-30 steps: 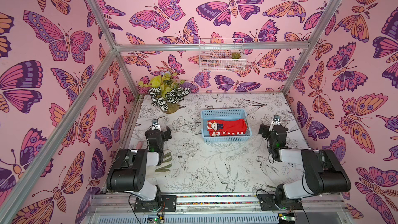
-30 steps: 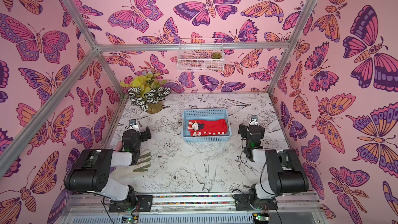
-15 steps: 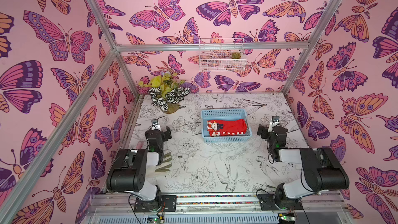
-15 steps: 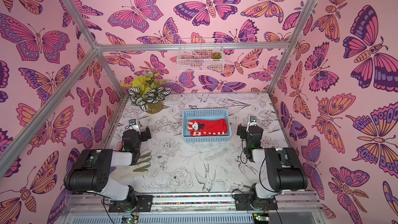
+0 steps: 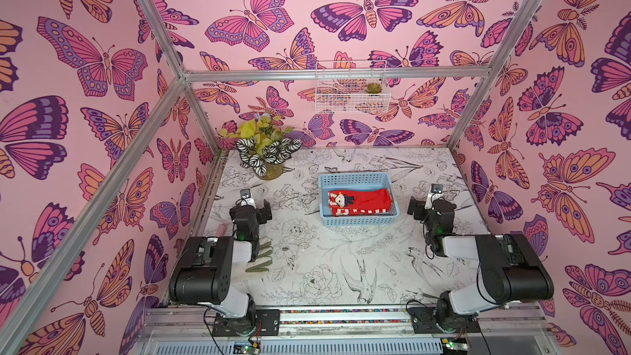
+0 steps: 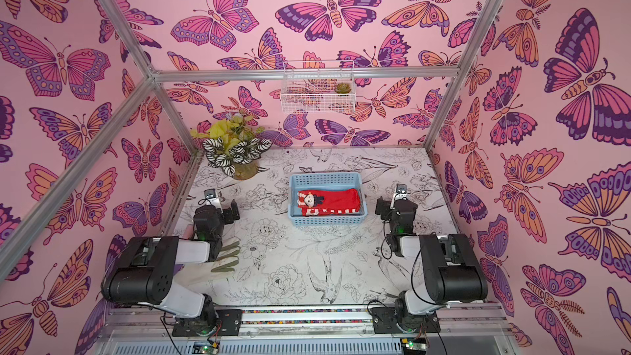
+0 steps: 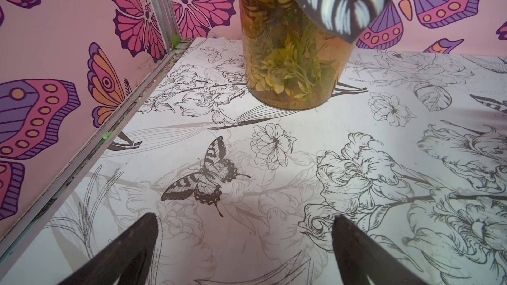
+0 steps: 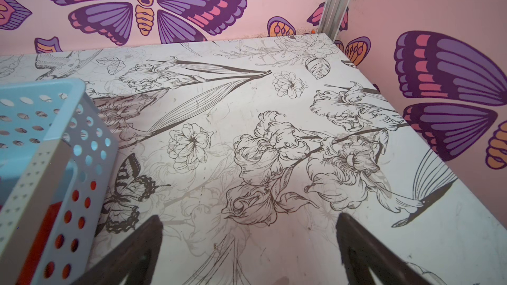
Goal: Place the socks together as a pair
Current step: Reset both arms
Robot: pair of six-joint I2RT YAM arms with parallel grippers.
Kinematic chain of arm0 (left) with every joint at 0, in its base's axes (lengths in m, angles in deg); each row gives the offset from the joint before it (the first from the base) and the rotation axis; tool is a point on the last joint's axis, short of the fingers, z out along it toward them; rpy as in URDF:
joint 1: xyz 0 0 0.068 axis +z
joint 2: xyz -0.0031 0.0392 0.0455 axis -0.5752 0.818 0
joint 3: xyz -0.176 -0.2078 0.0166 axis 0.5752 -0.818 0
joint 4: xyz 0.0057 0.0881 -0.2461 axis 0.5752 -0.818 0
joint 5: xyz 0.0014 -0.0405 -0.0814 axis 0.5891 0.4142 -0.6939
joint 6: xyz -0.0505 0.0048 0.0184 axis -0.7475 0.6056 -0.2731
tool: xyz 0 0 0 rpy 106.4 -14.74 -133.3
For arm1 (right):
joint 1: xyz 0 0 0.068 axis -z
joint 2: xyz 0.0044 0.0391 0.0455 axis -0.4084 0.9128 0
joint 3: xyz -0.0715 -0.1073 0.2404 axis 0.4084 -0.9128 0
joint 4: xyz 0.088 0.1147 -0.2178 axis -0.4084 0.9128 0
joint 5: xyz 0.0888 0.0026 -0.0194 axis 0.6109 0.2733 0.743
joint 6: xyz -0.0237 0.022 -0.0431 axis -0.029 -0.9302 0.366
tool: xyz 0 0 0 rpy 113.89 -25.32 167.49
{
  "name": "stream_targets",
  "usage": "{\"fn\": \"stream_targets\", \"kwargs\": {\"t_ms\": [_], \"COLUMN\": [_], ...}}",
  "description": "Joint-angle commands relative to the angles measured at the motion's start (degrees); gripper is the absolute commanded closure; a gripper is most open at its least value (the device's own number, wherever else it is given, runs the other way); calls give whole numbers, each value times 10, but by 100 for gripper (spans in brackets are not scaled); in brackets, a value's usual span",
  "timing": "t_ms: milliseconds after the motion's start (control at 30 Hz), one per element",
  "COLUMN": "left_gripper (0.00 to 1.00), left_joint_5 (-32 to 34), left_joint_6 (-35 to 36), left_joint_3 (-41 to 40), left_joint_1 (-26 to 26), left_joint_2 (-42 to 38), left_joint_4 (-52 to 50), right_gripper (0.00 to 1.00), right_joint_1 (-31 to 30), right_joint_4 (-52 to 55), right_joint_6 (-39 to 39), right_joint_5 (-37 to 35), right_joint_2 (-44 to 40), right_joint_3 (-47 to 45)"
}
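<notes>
Socks (image 5: 358,201) (image 6: 329,201): soft red knit, lying flat and stacked inside the blue basket at mid-frame in both top views.
Top sock: plain red body with a Santa-like face and a dark figure at its left end.
Lower sock: a red-and-white striped edge shows along the near side of the stack.
Long axis: runs left to right across the frame, along the basket's length, with the face end to the left and the rounded toe to the right.
Basket (image 5: 353,176) (image 6: 324,175) (image 8: 55,132): pale blue plastic, rectangular, walls pierced with round holes; red shows through the holes in the right wrist view.
Left pincer (image 7: 244,216): dark tapered fingers (image 7: 131,248) spread wide, holding nothing, over bare counter left of the basket.
Right pincer (image 8: 250,216): spread wide too, empty, just beside the basket's right end.
Glove (image 5: 259,257) (image 6: 225,257): cream with olive fingertips, flat on the counter, partly under the left arm.
Vase (image 5: 269,169) (image 7: 290,78): amber, see-through, round, holding yellow-green and striped leaves, upper left of the counter.
Wire basket (image 5: 351,97): white mesh on the back wall, holding a small succulent (image 5: 374,88).
Counter (image 5: 324,268): white, printed with black line drawings of flowers and birds.
</notes>
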State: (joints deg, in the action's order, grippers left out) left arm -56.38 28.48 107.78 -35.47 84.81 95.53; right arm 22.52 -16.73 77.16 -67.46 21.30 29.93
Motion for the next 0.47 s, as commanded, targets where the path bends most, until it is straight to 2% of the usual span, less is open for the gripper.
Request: {"fn": "stream_targets", "kwargs": {"t_ms": [0,433], "left_gripper": [0,0], "left_joint_5": [-3,-3], "left_joint_6": [7,7], "left_joint_3": [-1,-1], "left_joint_1": [1,1], "left_joint_2": [0,0], "left_joint_4": [8,7], "right_gripper": [1,1], "right_joint_1": [0,0], "right_joint_4": [9,12], "right_joint_6": [-7,-7], "right_joint_5": [4,4], "right_joint_2": [-7,-6], "right_joint_3": [5,6]}}
